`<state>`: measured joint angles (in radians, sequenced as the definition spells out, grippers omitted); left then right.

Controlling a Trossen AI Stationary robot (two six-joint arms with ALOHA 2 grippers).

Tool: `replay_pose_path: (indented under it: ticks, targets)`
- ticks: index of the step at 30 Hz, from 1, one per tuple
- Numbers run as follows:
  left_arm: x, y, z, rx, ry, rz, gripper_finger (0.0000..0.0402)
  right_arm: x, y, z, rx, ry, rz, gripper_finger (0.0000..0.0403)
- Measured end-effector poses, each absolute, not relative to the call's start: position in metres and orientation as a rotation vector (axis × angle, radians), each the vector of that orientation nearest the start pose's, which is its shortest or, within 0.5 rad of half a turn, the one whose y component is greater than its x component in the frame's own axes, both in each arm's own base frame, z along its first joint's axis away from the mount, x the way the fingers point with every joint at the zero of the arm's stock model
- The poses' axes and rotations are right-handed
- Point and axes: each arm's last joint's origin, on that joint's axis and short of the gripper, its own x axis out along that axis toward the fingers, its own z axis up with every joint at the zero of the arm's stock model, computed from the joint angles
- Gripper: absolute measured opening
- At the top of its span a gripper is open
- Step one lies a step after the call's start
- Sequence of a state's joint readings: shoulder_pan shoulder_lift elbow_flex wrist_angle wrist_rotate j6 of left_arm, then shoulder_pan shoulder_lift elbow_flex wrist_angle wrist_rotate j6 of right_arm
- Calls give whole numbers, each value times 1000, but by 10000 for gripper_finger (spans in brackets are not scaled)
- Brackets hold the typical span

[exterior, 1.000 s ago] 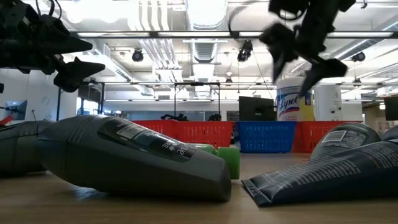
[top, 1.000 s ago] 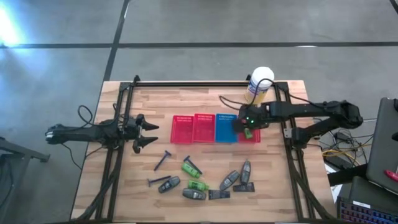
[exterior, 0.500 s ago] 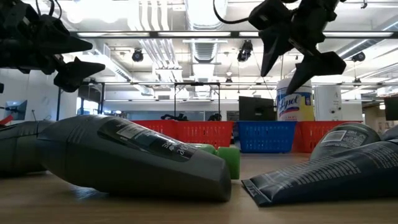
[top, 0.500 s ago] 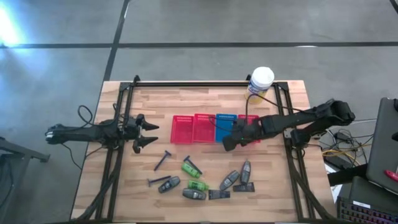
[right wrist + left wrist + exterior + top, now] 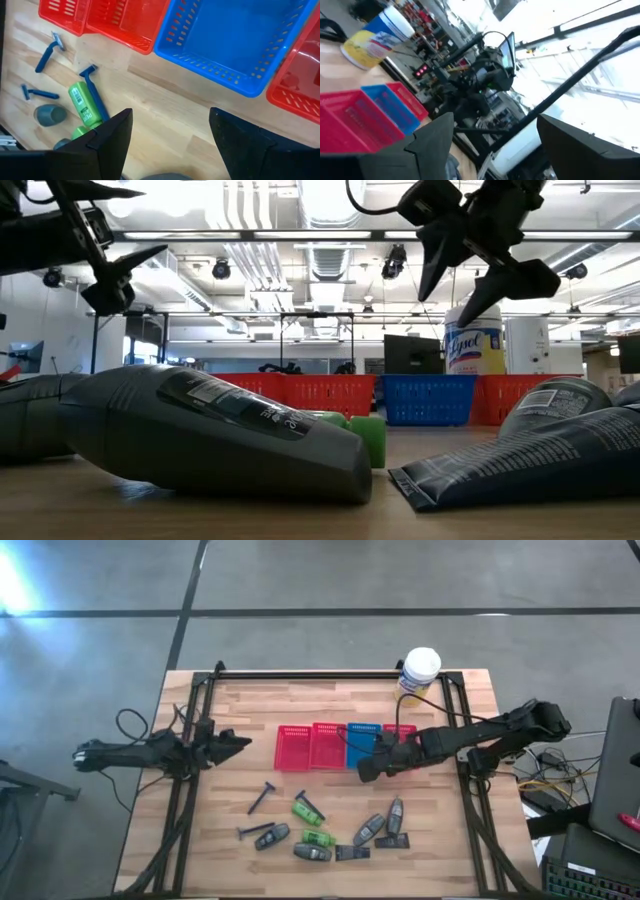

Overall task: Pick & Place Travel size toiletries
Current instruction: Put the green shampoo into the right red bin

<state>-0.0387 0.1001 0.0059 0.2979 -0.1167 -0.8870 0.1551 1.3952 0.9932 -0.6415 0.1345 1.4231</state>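
Right gripper (image 5: pixel 366 770): fingers apart, empty, above the table (image 5: pixel 460 840) just in front of the blue basket (image 5: pixel 362 743). Toiletries (image 5: pixel 320 830): loose on the table, nearer the front edge. Left gripper (image 5: pixel 240 743): open, empty, at the left.

table (image 5: pixel 240 710): wooden | on it: baskets (image 5: pixel 345 746), canister (image 5: pixel 418 673), toiletries (image 5: pixel 325 828) near front

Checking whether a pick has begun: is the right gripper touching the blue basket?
Apart. In the right wrist view the open right gripper hangs over bare wood, with the blue basket clear beyond its fingertips.
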Motion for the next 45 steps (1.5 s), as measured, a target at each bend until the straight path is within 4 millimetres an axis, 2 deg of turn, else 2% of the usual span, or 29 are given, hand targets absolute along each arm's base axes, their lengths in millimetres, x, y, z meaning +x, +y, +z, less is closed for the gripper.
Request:
replay_pose_path:
  ticks: [14,19,23,29,33,38,41,45]
  targets:
    - [99,10,187,-1004,-394,316,291,277,39,245,1067,798,-574,305]
    - [99,10,209,-1040,-429,289,289,277,39,245,1029,844,-508,315]
    - [106,7,226,-1022,-352,226,288,277,40,245,993,856,-485,320]
    - [138,0,240,-937,-28,200,288,273,41,250,952,862,-430,330]
    - [166,-8,250,-732,227,107,288,263,38,264,935,786,-444,338]
    - [201,-20,257,-383,469,24,288,239,34,286,928,694,-504,351]
    - [222,-23,274,-227,514,-13,288,226,32,293,947,689,-515,357]
    - [249,-28,271,-74,665,-56,288,216,30,295,961,686,-519,358]
